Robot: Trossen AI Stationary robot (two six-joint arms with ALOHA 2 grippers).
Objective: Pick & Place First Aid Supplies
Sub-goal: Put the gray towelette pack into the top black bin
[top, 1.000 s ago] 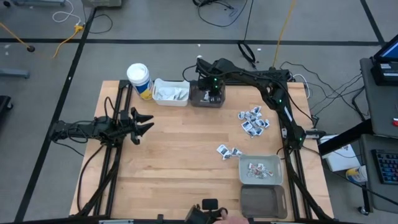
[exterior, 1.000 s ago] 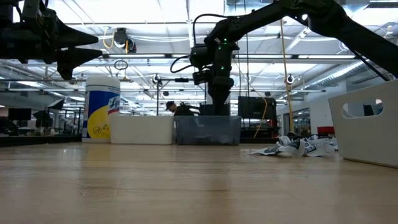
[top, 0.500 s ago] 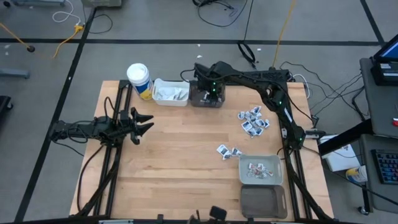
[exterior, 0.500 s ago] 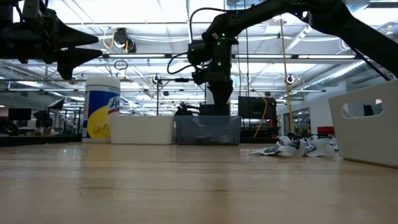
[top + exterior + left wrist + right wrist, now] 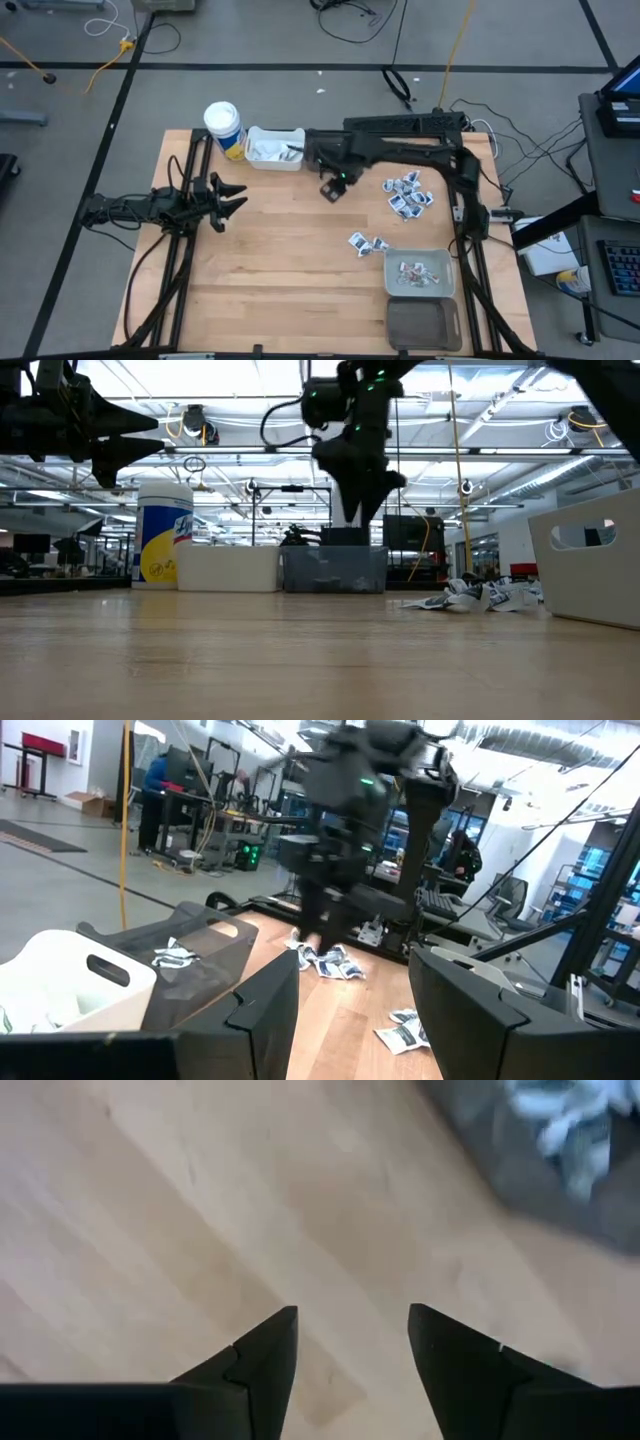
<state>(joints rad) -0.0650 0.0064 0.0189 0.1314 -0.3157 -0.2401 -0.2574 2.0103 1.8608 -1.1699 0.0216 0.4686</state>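
A: Left side of the high view first. Left gripper (image 5: 228,196) hangs at the table's left edge, fingers apart, nothing between them. Idle.

B: Agreed. Moving right: wipes canister (image 5: 223,128) upper left of the table, then the white bin (image 5: 272,148) with packets in it, then the dark bin (image 5: 190,952), which holds a packet or two in the left wrist view.

A: Right gripper (image 5: 333,186) is centre frame, raised over bare wood just below the bins. Fingers (image 5: 262,1360) apart in its wrist view, nothing held.

B: Loose first aid packets (image 5: 408,193) lie in a heap right of centre; a smaller cluster (image 5: 366,243) sits below it. More are in the grey bin (image 5: 419,271) at lower right. A dark tray (image 5: 423,323) sits below that.

A: Handling judgement: light, thin, crinkly foil or paper. Probably slick, and flat on wood they offer little edge. Best to pinch a raised corner or fold.

B: Overlapping ones may come up together.

A: Surface: pale wooden tabletop (image 5: 280,270), smooth. Room: open workshop, grey floor, cables, benches, ceiling strip lights; a person stands far back in the left wrist view.
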